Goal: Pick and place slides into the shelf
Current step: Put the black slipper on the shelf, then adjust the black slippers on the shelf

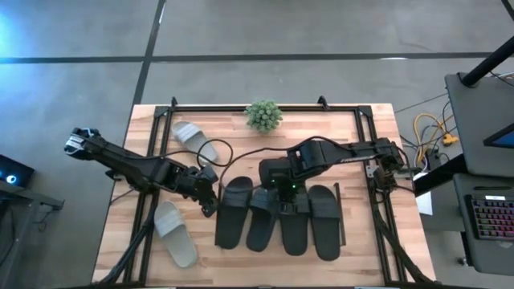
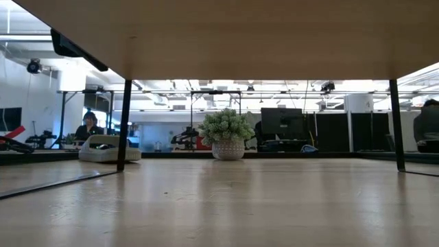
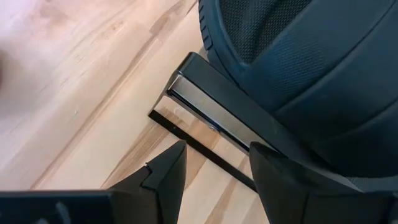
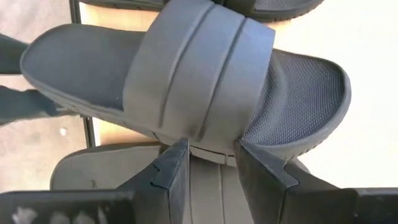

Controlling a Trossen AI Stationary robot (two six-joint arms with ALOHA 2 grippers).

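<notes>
Four black slides (image 1: 277, 221) lie side by side on the shelf (image 1: 341, 193), soles down on its wood top board. Two light grey slides rest on the table, one far-left (image 1: 189, 135) and one near-left (image 1: 174, 233). My left gripper (image 1: 210, 197) is open and hovers at the shelf's left edge rail (image 3: 217, 115), beside the leftmost black slide (image 3: 311, 68). My right gripper (image 1: 281, 193) is open and sits over the far ends of the middle slides. Its fingers stand at the side of one black slide (image 4: 205, 74), below its strap. My right gripper has its fingertips (image 4: 177, 158) against or just short of the black slide's side edge (image 4: 208, 148) under the strap, lying along that edge; I cannot tell whether they touch. That slide sits tilted over a neighbouring slide (image 4: 93, 168).
A small potted plant (image 1: 263, 115) stands at the table's far edge. A black tube frame (image 1: 369, 120) runs around the table top. In the low view the shelf's board (image 2: 219, 34) and legs (image 2: 123, 123) span the picture. A desk and cables stand off the table's right.
</notes>
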